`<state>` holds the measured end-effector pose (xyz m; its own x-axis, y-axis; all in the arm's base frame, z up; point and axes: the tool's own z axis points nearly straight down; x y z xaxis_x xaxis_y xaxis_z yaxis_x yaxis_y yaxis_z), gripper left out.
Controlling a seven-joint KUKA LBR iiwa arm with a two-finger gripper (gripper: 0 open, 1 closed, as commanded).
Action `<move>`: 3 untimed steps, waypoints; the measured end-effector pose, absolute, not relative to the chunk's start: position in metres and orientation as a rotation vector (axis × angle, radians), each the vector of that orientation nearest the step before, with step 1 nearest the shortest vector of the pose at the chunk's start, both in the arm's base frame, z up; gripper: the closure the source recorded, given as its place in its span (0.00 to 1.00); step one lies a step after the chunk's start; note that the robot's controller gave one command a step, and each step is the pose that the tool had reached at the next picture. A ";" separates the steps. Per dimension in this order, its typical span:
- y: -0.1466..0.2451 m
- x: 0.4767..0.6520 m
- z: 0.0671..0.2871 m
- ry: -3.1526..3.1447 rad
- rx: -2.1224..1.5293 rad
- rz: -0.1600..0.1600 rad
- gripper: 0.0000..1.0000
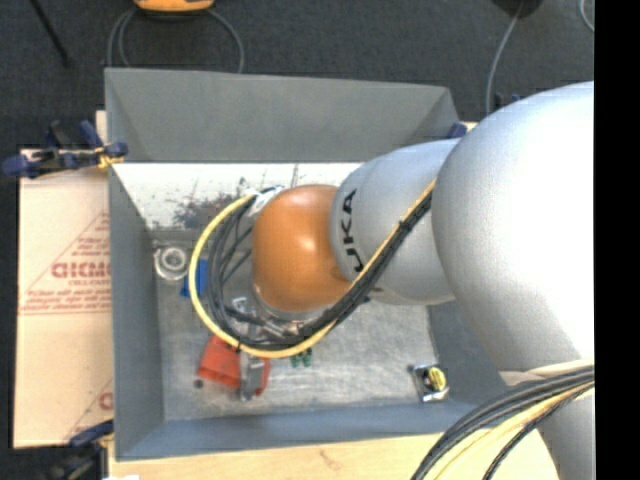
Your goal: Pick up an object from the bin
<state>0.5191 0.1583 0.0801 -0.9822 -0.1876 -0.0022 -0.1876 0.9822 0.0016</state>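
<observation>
Red block (216, 364) beside end effector (255, 377); perhaps touching

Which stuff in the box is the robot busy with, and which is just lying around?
Busy with: the pincer, down in the bin, lower left of the view; the red blocky thing right beside it.

Just lying around: silver ring by the left wall; little yellow-and-black thing, lower right corner; small green bits near the middle.

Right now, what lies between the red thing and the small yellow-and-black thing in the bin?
In the camera view, one small green thing, nearer the red thing; the rest is bare bin floor.
</observation>
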 end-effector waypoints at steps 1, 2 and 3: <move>0.128 0.529 0.193 3.048 -0.720 -0.001 1.00; 0.119 0.524 0.336 3.042 -0.730 -0.002 1.00; 0.119 0.534 0.352 2.762 -1.484 -0.002 1.00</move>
